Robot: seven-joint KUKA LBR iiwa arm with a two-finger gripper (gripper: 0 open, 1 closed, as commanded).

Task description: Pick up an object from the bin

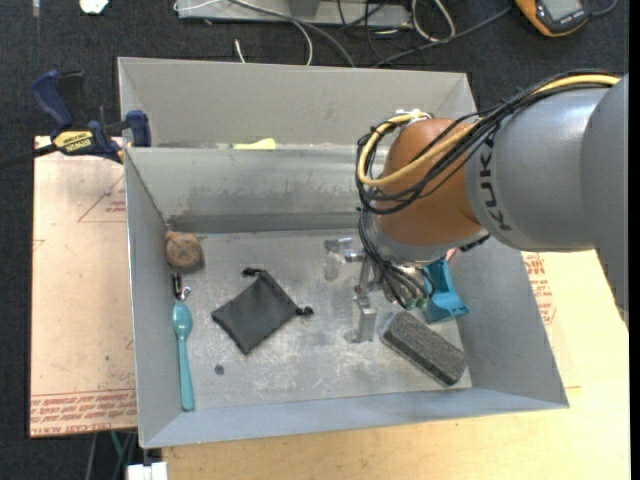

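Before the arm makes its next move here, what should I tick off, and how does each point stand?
1. Gripper is low inside the bin, over bare floor: ok.
2. Gripper already carries something: cannot tell.
3. A thing lies close by: the dark grey block lies flat just to the gripper's right: ok.
4. Blue thing can be identified: it is partly hidden under the arm: cannot tell.
5. Black pouch lies clear of the gripper, to its left: ok.
6. Teal spoon has room around it: it lies along the left wall, so probably not ok.
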